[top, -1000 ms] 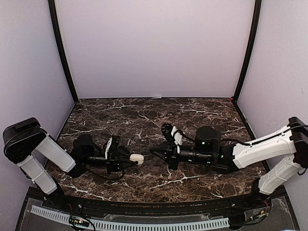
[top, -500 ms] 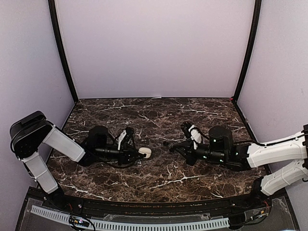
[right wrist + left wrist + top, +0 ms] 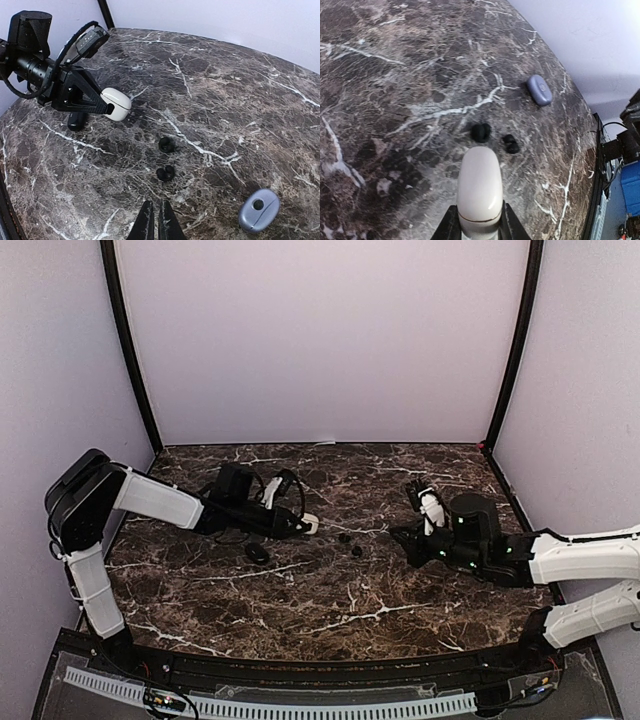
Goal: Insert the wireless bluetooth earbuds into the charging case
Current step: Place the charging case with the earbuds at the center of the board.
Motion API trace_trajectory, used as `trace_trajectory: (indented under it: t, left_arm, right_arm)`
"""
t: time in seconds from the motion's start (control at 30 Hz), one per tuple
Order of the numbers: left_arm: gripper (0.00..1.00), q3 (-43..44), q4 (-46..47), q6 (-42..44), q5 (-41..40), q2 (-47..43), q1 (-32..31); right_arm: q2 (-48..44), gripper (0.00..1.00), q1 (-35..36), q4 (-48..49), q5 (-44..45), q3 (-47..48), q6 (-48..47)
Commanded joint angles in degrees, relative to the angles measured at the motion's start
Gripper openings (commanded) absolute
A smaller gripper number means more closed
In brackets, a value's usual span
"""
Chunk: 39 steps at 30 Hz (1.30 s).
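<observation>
Since a second ago the left arm has swung away from the near edge toward the back, carrying the white case (image 3: 309,525) with it, and the right arm has pulled back to the right, leaving the middle of the marble table (image 3: 330,610) uncovered. The left gripper (image 3: 479,225) is clamped on the near end of that white case, which juts forward from the jaws; its seam looks closed and nothing shows inside it. The right gripper (image 3: 154,222) hangs low over the table with its fingers almost together and nothing between them. A dark earbud (image 3: 166,144) and a second earbud (image 3: 165,173) lie loose on the bare marble, near each other, between the two grippers and outside any case. A blue-grey case (image 3: 258,210) rests flat on the table to the right of them, lid down, with a small dark round mark on top. A small dark lump (image 3: 257,552) sits below the left gripper; what it is cannot be told.
</observation>
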Motion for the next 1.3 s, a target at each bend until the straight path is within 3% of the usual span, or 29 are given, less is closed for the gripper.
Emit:
trace_trajectory:
  t: [0.0, 0.47, 0.9, 1.03, 1.1, 1.2, 1.27]
  left_arm:
    - [0.07, 5.9, -7.9, -1.8, 0.7, 4.0, 2.9]
    - [0.09, 19.8, -11.3, -4.5, 8.1, 16.2, 12.0]
    - [0.15, 22.1, -10.6, -5.7, 10.9, 21.4, 15.6]
    - [0.29, 21.6, -10.2, -5.5, 11.1, 21.8, 16.1]
    - [0.51, 21.4, -10.4, -5.3, 11.3, 21.7, 16.3]
    - [0.65, 20.1, -9.8, -5.1, 11.2, 20.4, 16.3]
    - [0.79, 19.1, -9.7, -4.8, 10.2, 19.1, 16.2]
  right_arm:
    - [-0.5, 0.05, -1.5, -1.4, 3.9, -1.1, 2.8]
    - [-7.7, 0.06, -2.9, -3.9, 5.9, -2.4, 3.2]
    - [-10.1, 0.08, -9.0, -2.8, 6.1, -5.4, 1.7]
    - [-9.4, 0.15, -11.8, -2.5, 5.3, -5.5, 1.6]
    - [-8.3, 0.22, -13.7, -2.8, 5.1, -5.3, 1.6]
    - [-7.5, 0.39, -16.9, -2.3, 5.9, -5.3, 1.5]
    - [-7.7, 0.44, -19.1, -1.3, 6.0, -5.9, 1.2]
